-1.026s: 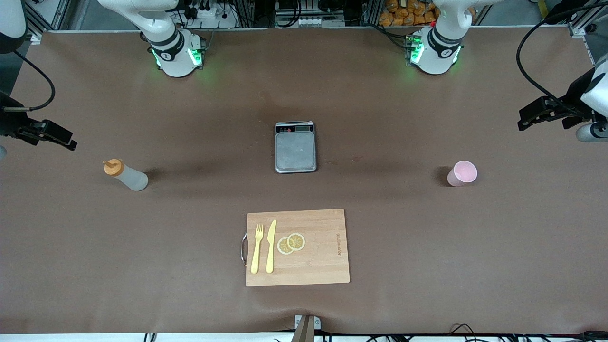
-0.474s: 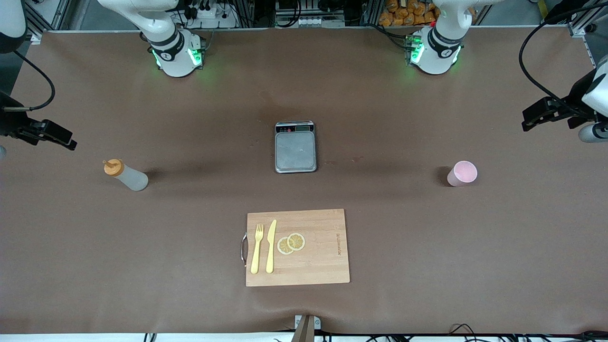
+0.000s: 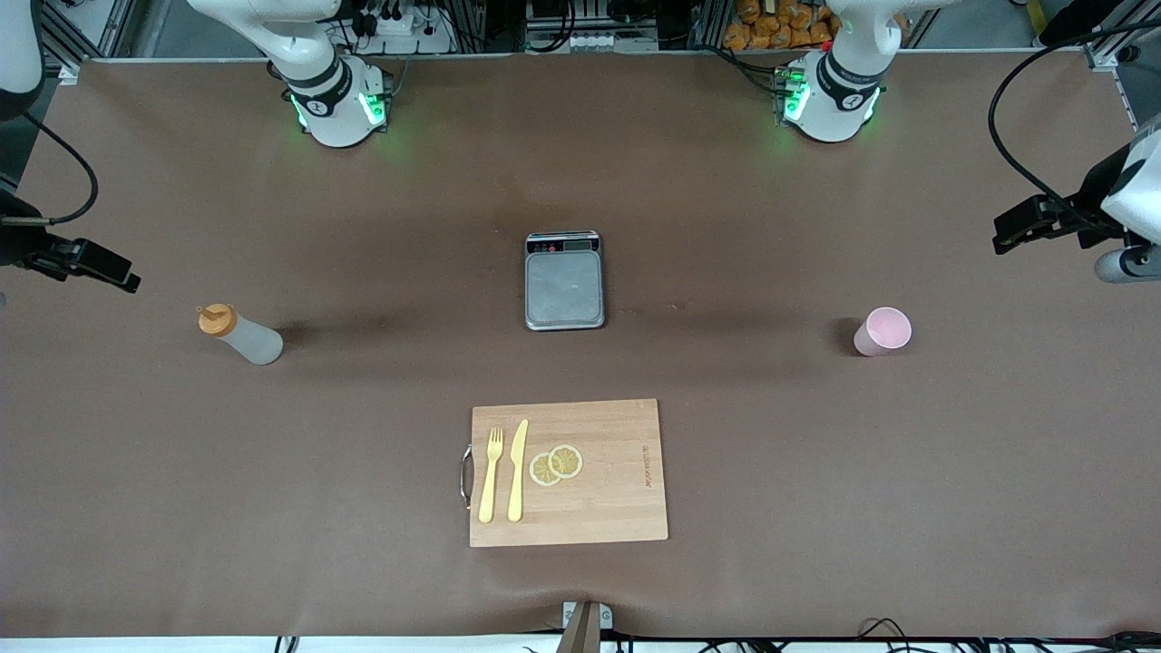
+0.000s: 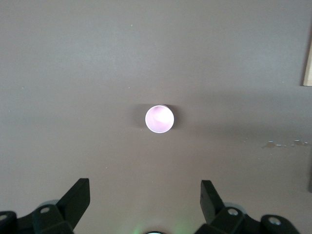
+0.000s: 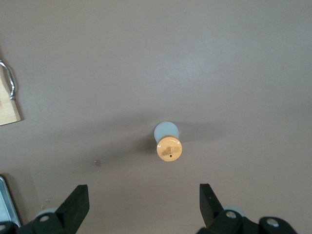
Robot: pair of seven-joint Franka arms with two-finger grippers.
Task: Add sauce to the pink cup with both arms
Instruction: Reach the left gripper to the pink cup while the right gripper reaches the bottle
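The sauce bottle (image 3: 240, 334), whitish with an orange cap, stands on the brown table toward the right arm's end. From above it shows in the right wrist view (image 5: 168, 141). The pink cup (image 3: 882, 331) stands upright toward the left arm's end and shows empty in the left wrist view (image 4: 159, 119). My right gripper (image 3: 127, 277) hangs high over the table's end near the bottle, open and empty (image 5: 144, 197). My left gripper (image 3: 1002, 240) hangs high over the table's end near the cup, open and empty (image 4: 145, 195).
A grey kitchen scale (image 3: 564, 283) sits mid-table. A wooden cutting board (image 3: 617, 508) lies nearer the front camera, with a yellow fork (image 3: 491, 473), a yellow knife (image 3: 518, 470) and two lemon slices (image 3: 556, 464) on it.
Both grippers have shifted only slightly at the table's ends. The bottle and the cup have not moved.
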